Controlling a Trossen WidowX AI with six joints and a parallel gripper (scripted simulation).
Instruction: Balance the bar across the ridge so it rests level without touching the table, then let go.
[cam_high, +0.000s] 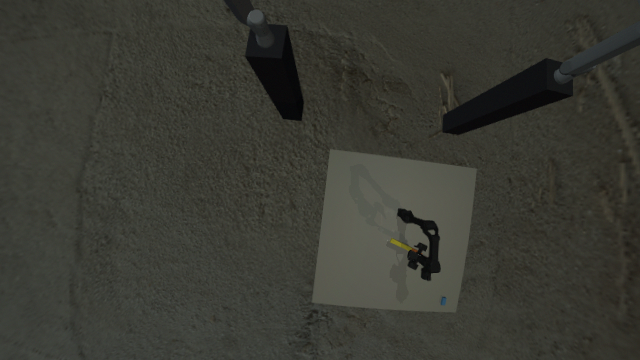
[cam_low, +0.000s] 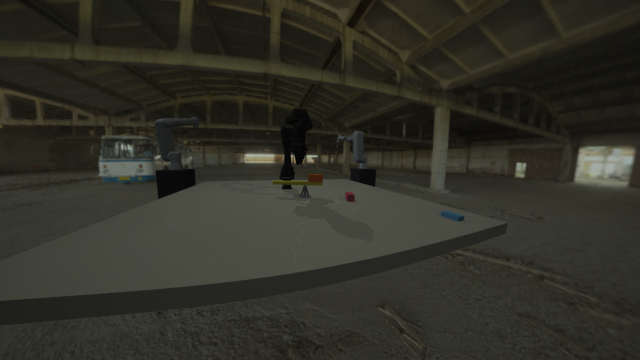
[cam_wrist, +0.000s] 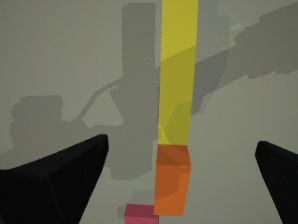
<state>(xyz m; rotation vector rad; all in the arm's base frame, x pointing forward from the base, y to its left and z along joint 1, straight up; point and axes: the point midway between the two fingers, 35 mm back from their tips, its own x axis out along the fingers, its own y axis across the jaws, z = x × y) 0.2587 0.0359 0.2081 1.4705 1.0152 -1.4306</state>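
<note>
The yellow bar (cam_high: 399, 244) (cam_low: 290, 183) (cam_wrist: 178, 75) lies across the small grey ridge (cam_low: 305, 192). In the exterior view it looks nearly level, with both ends above the table (cam_high: 350, 280) (cam_low: 200, 250). An orange block (cam_low: 315, 177) (cam_wrist: 170, 189) sits on one end of the bar. My gripper (cam_high: 417, 256) (cam_low: 299, 160) (cam_wrist: 184, 146) is open and empty above the bar. In the wrist view its fingers stand wide apart, one on each side of the bar near the orange block, touching neither. The ridge is mostly hidden under the bar in the wrist view.
A red block (cam_low: 350, 196) (cam_wrist: 141, 215) lies on the table near the orange end of the bar. A blue block (cam_high: 443, 301) (cam_low: 452, 216) lies near a table corner. Two grey arms on black pedestals (cam_high: 280, 75) (cam_high: 505, 97) stand off the table.
</note>
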